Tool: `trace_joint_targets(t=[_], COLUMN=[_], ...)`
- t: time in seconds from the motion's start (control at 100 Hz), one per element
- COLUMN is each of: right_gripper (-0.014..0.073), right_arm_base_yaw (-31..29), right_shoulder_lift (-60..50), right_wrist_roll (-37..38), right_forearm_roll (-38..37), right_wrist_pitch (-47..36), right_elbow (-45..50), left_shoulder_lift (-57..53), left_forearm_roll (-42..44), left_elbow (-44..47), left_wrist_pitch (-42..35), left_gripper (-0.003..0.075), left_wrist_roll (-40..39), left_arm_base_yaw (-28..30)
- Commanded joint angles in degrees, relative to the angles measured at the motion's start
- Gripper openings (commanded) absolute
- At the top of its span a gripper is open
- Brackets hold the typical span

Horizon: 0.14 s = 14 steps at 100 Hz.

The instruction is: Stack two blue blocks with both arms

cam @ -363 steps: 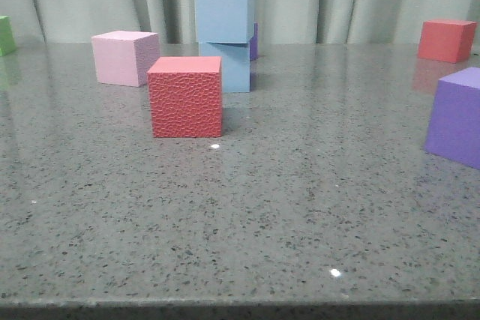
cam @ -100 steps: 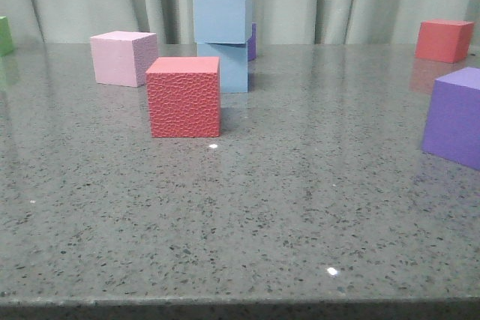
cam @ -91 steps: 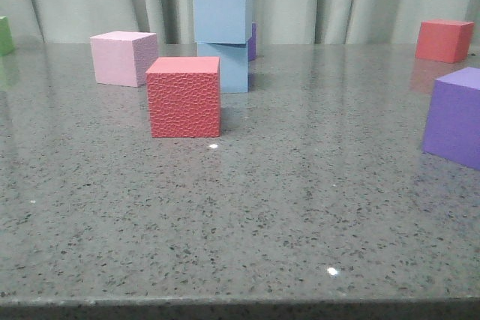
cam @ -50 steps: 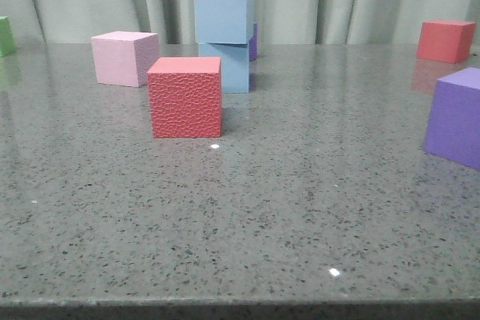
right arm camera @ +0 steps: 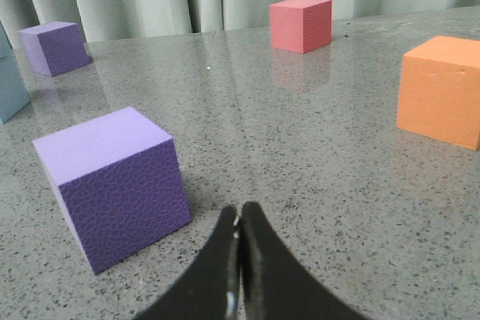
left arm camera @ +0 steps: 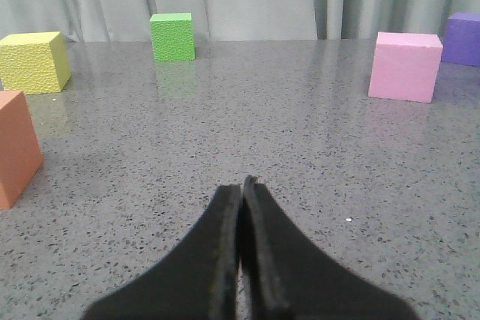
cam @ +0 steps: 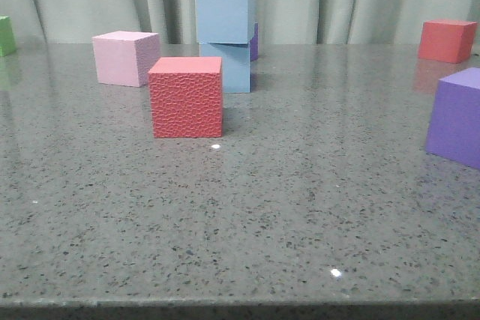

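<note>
Two pale sky-blue smooth matte cubes are sitting one on the other toward twelve o'clock on the speckled grey stone tabletop (cam: 300, 207). The upper blue cube (cam: 223, 13) is resting on the lower blue cube (cam: 234, 67), slightly offset toward nine o'clock yet well supported, so the stack appears finished and the task looks essentially complete.

A red textured foam cube (cam: 186, 97) is standing just in front of the stack, hiding part of the lower block. A pale pink cube (cam: 124, 58) is sitting at ten o'clock from it, a large purple cube (cam: 457, 115) at three o'clock near the picture's right edge, and a small red cube (cam: 447, 40) at about two o'clock.

Neither arm is showing in the front view. In the wrist views, the left gripper (left arm camera: 241, 185) is hovering low over bare table with its jaws pressed together on nothing, and the right gripper (right arm camera: 238, 219) is likewise squeezed closed and empty, just beside that purple cube. Both seem parked well apart from the stack, probably so that nothing is nudging it.
</note>
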Motion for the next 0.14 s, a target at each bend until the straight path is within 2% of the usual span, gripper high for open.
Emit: trace_joint_targets(t=[0.0,0.13], right_gripper=[-0.0113,-0.0113], right_arm_base_yaw=[-0.27,-0.27], right_shoulder_lift=[-1.24,-1.24], right_wrist_roll=[-0.54,-0.54], right_forearm_roll=[-0.02,-0.02], right_wrist_pitch=[-3.92,-3.92], right_elbow=[-0.98,-0.98], left_shoulder_lift=[-1.87,-1.87], left_forearm_roll=[-0.58,-0.58], left_elbow=[0.15,0.15], left_wrist_pitch=[-4.48,-4.48], left_gripper=[-0.0018,-0.0018], left_wrist_roll=[-0.42,-0.42], left_arm_base_yaw=[0.12,0.12])
